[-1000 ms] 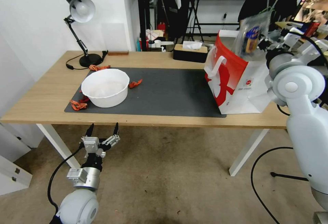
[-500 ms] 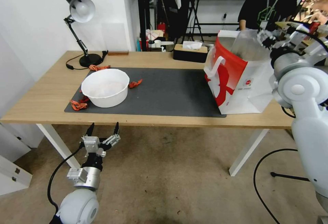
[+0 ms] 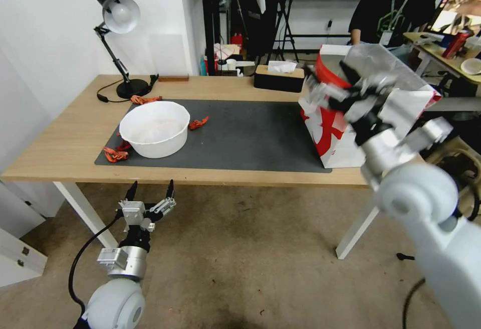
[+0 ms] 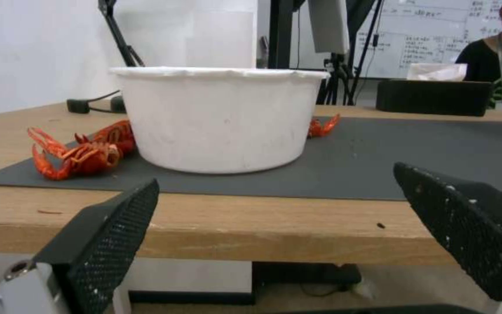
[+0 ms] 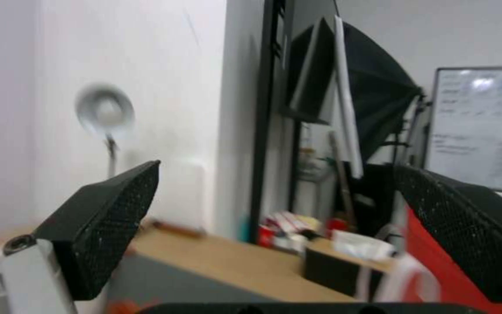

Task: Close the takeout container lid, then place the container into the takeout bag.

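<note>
I'm looking down at a wooden desk (image 3: 65, 148) on white legs, with a dark grey mat (image 3: 240, 136) covering most of its middle. Beyond it are a white wall, black stands and a whiteboard; the floor below is mottled brown.

One takeout bag (image 3: 345, 118), red and white with a clear liner poking up, stands at the mat's right end. My right arm crosses in front of it, so the bag's front face is partly covered, and the right tool (image 3: 345, 88) is smeared by motion there. From its wrist view the two black pads (image 5: 106, 218) stand wide apart with nothing between them, so it is released. The takeout container itself I cannot make out; the bag's inside is hidden from the head camera.

The left tool (image 3: 150, 191) is held just in front of the desk's near edge, slightly above the top, fingers spread and empty, facing the one white bowl (image 4: 219, 117) on the mat's left part.

Around the bowl I count three spots of red crayfish (image 3: 115, 153): one cluster at its near left, one piece (image 3: 199, 122) at its right, one (image 3: 145, 99) behind it near the lamp base. How many animals make up the cluster is hard to tell. One desk lamp (image 3: 117, 15) stands at the far left corner, and one black tissue box (image 3: 279, 77) sits at the far edge.
</note>
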You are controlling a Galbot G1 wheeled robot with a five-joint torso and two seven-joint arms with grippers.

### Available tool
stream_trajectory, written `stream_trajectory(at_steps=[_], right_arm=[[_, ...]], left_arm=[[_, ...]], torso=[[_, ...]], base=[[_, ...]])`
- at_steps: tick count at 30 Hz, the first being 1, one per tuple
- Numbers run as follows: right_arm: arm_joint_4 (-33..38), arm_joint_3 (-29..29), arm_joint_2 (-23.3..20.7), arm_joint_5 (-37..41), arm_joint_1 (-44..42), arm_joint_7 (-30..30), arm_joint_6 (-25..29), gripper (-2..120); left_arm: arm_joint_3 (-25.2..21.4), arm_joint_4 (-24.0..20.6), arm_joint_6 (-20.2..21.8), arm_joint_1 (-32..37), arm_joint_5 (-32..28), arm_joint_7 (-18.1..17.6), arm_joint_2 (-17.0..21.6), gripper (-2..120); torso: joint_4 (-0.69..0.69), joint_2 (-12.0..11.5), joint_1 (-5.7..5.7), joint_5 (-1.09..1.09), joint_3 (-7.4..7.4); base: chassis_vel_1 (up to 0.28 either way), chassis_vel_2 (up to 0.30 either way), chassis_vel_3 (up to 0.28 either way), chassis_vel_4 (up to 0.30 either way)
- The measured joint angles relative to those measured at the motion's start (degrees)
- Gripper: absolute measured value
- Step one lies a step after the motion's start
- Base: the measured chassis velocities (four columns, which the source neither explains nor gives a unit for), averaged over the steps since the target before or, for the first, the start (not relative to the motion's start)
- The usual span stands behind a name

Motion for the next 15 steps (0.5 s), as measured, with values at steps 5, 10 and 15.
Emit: stream_trajectory(at_steps=[5,10,15], right_arm=[[2.7,-1.1,1.0,-8.4,-6.4,3.9,-1.2,100],[4.3,-3.3,4.4,-17.3,-14.8,10.4,0.6,100],[2.5,-5.2,6.3,-22.2,-21.4,16.0,6.3,100]], left_arm=[[0.0,0.0,0.0,0.0,0.0,0.0,-0.1,100],[0.0,0.1,0.0,-0.2,0.0,0.0,-0.3,100],[0.1,0.1,0.0,-0.2,0.0,0.0,-0.5,100]], torso=[[-0.02,0.0,0.00,0.01,0.00],[0.00,0.0,0.00,0.00,0.00],[-0.01,0.0,0.00,0.00,0.00]], base=[[0.000,0.000,0.000,0.000],[0.000,0.000,0.000,0.000],[0.000,0.000,0.000,0.000]])
